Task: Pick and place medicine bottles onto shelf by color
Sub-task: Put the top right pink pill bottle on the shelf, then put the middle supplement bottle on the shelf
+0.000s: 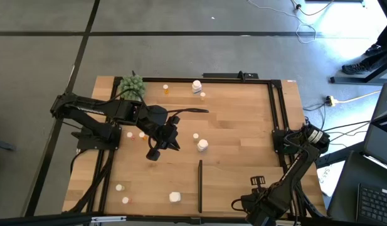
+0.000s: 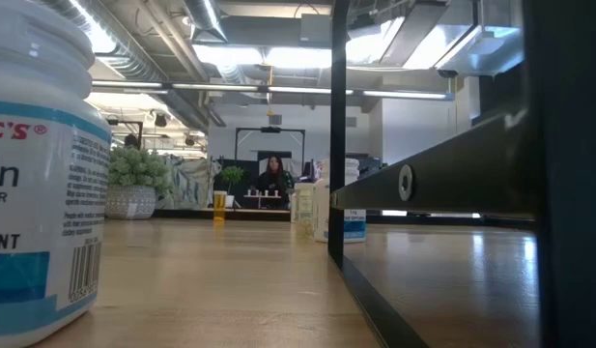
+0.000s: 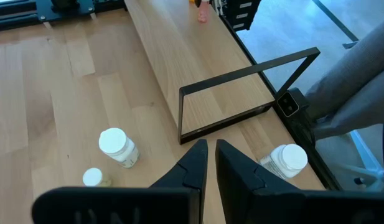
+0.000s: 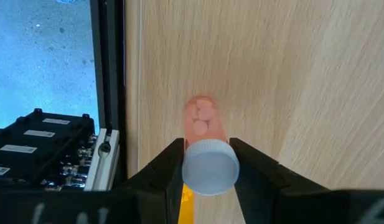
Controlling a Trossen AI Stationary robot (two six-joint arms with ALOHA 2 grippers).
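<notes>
Counter [image 1: 237, 188]: one, with both arms on it. Shelf [image 3: 198, 56]: one, the pale raised panel on the right-arm side, with its black front frame facing the middle of the counter. The right arm is folded back at the near right corner. The right tool [image 4: 207, 163] is clamped on one pink bottle [image 4: 204, 143], held at the white cap end over pale wood just beside a black rail. You can't tell from here whether the bottle's far end is touching the wood. My read is that the step in hand is carrying and placing that pink bottle. Your next move is to get it over the shelf beside the orange bottle, stand it upright, lower it until it seats, then release. The left arm reaches out to mid-counter. The left tool [image 3: 210, 163] is empty, with its fingers together, aimed toward the shelf front. It will have to spread before taking anything, and the nearest candidates are the two white bottles beside it. Plant ball [image 1: 133, 86]: one, at the far edge, not part of the job. Chunky white bottles [image 1: 202, 145]: three, at mid-counter, the far edge and the near edge. Small bottles [image 1: 119, 187]: seven loose on the counter, at least one clearly orange at the far edge. With the held one and the orange one on the shelf that makes twelve bottles in all.
</notes>
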